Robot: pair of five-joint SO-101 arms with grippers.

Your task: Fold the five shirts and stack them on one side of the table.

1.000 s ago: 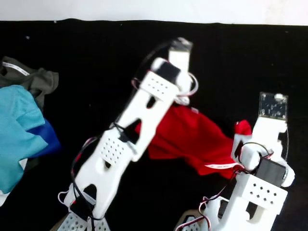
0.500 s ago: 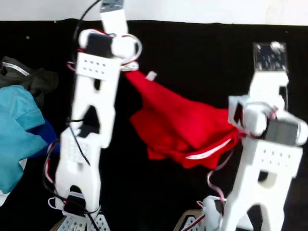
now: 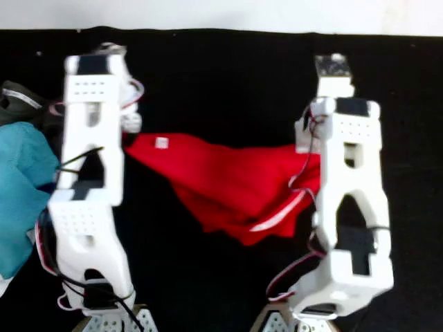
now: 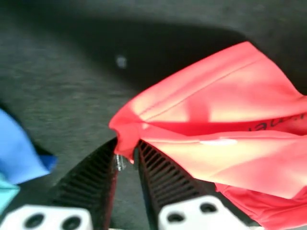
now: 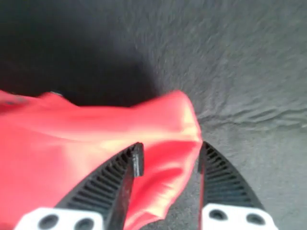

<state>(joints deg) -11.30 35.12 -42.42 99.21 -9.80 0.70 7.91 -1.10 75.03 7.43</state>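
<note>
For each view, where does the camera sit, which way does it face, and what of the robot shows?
High view: fixed above, facing down at the black table; both arms show, the red shirt between them.
Left wrist view: on the left arm, facing down past the left gripper, shut on a shirt corner.
Right wrist view: on the right arm, right gripper part open around the shirt's other end.
Shared: red shirt, table.
</note>
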